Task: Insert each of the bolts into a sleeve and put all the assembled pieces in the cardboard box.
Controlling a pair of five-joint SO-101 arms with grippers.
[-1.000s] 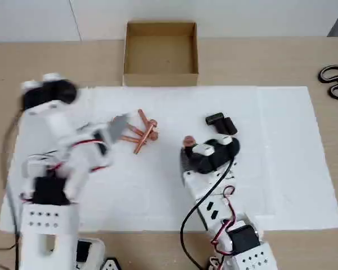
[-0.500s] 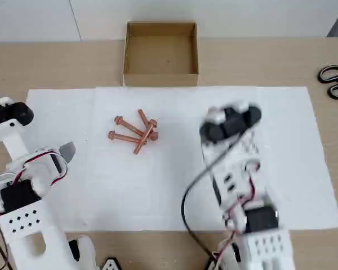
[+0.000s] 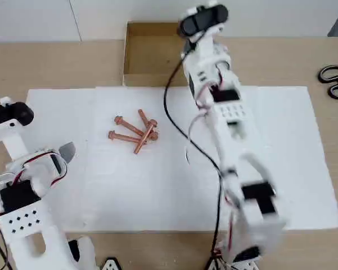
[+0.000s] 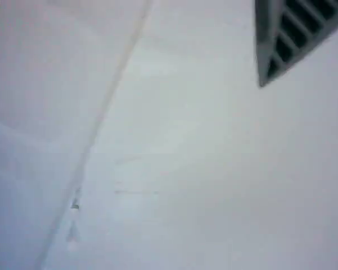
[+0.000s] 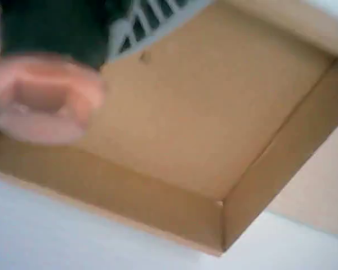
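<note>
Several copper bolts (image 3: pixel 135 130) lie in a loose pile on the white foam sheet (image 3: pixel 158 180). The cardboard box (image 3: pixel 152 56) stands open at the back. My right gripper (image 3: pixel 191 35) is stretched out over the box's right side. In the right wrist view it (image 5: pixel 81 53) is shut on a black sleeve (image 5: pixel 50 31) with a copper bolt (image 5: pixel 42 104) in it, held above the box floor (image 5: pixel 197 124). My left gripper (image 3: pixel 67 151) rests low over the sheet's left part, well left of the bolts. The left wrist view looks onto bare sheet (image 4: pixel 174 169).
Scissors (image 3: pixel 335 79) lie on the wooden table at the far right. The right arm's long body (image 3: pixel 231 129) crosses the sheet from front to back. The sheet's near middle and far right edge are bare.
The right arm swung from the middle of the sheet up to the box, carrying the sleeved bolt. The left arm pulled back from the bolts to the left edge, then held still.
</note>
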